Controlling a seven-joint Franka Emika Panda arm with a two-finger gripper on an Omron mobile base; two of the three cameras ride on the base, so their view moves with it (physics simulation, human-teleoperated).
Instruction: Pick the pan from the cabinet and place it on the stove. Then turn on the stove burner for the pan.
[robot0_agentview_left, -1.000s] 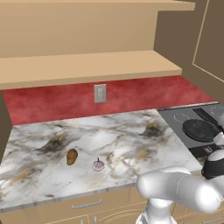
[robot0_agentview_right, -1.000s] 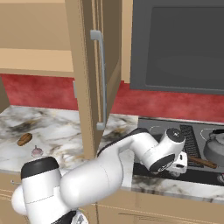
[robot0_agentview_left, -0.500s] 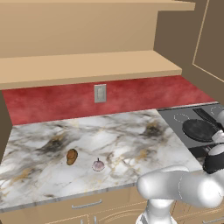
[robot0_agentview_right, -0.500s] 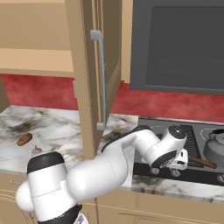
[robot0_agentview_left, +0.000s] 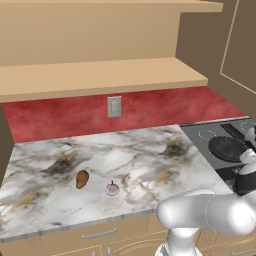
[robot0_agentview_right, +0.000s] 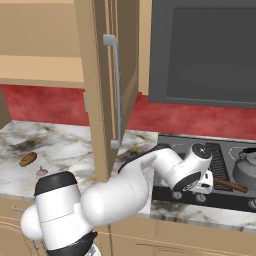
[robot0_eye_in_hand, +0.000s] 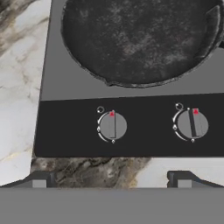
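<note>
Marble bench (robot0_agentview_left: 125, 160) borders your stove (robot0_eye_in_hand: 131, 87): the pan (robot0_eye_in_hand: 140, 39) sits empty ahead of your end effector (robot0_eye_in_hand: 111, 179), fingers spread apart, two knobs (robot0_eye_in_hand: 113, 126) between.

One pan (robot0_eye_in_hand: 140, 39), two knobs (robot0_eye_in_hand: 113, 126), one kettle (robot0_agentview_right: 247, 170), perhaps more knobs.

Base views flank the arm, sharing the stove (robot0_agentview_left: 210, 137), hand view close above its knobs (robot0_eye_in_hand: 113, 126)

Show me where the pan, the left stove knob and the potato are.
pan (robot0_eye_in_hand: 140, 39), hand view, middle of its dark base.
left stove knob (robot0_eye_in_hand: 113, 126), hand view, centre of the dial.
potato (robot0_agentview_left: 81, 178), left base view, middle of the brown lump.
</note>
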